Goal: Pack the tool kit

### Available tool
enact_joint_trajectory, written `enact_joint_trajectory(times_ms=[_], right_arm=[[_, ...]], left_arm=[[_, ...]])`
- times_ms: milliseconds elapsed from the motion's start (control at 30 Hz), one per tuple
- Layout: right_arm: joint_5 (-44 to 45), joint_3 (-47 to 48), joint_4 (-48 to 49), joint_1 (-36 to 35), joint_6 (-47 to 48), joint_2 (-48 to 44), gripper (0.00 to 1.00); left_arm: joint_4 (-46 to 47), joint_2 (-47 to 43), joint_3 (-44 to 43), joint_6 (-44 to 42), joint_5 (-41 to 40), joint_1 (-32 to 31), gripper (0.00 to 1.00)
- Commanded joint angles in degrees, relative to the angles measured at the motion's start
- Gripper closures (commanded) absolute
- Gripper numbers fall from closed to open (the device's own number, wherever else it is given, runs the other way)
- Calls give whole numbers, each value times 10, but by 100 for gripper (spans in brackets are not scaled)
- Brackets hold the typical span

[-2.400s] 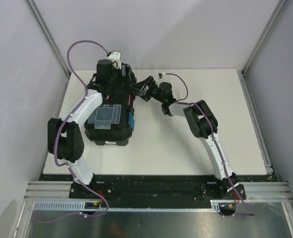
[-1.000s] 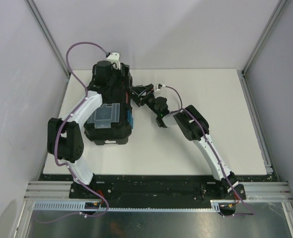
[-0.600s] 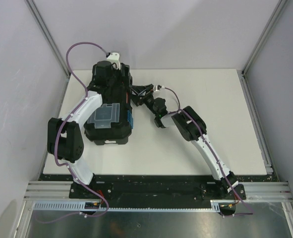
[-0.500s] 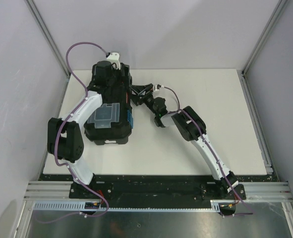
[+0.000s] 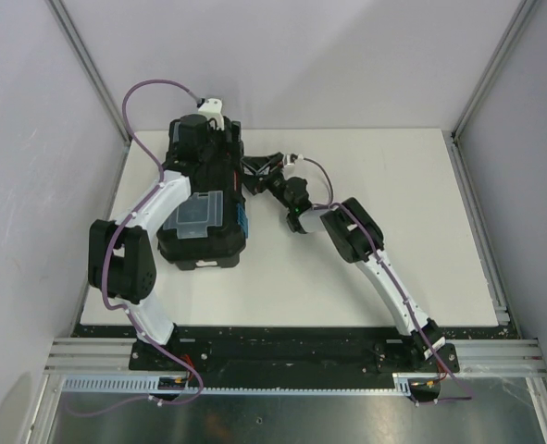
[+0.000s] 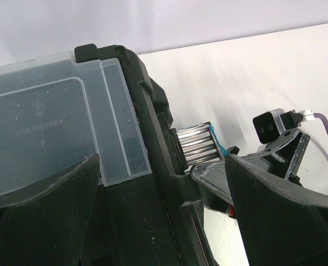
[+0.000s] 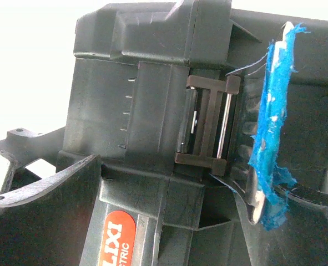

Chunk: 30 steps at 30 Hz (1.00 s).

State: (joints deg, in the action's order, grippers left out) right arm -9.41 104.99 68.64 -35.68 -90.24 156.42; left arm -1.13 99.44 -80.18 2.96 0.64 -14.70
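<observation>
Right gripper [image 5: 258, 171] spread wide, fingers flanking side latch [image 7: 208, 128] of large black plastic toolbox [image 5: 204, 248] — we judged it lined up to snap that latch home. Left gripper [image 6: 161, 183] also spread, hovering over clear lid compartment [image 6: 41, 133], likely to steady lid. Toolbox sat on left part of white table [image 5: 375, 277], lid down — screwdrivers not visible.

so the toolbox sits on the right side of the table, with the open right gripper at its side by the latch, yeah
Not quite: the toolbox sits on the left side of the table, as the top external view shows. The rest holds: the open right gripper is at its side by the latch.
</observation>
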Motion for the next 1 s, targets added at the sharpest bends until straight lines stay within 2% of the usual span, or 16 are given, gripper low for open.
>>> enact_joint_trajectory(times_ms=[0,400,600,833,900,967], right_arm=[[33,56,49,-4,-6,-14,1],[-81,101,-113,2,89,-32,1],[-99,74,-122,2,153,-69,23],[-109,37,-139,0,238,-127,51],[-116,36,-168,-2,268,-145,54],[-119,43,-212,-6,304,-164,52]], left_arm=[[-117,27,40,34,52,-11,5],[-117,38,55,18,103,-28,19],[-116,41,61,6,134,-40,31],[-116,43,60,5,140,-52,33],[-116,44,60,5,138,-53,33],[-116,45,58,6,135,-55,33]])
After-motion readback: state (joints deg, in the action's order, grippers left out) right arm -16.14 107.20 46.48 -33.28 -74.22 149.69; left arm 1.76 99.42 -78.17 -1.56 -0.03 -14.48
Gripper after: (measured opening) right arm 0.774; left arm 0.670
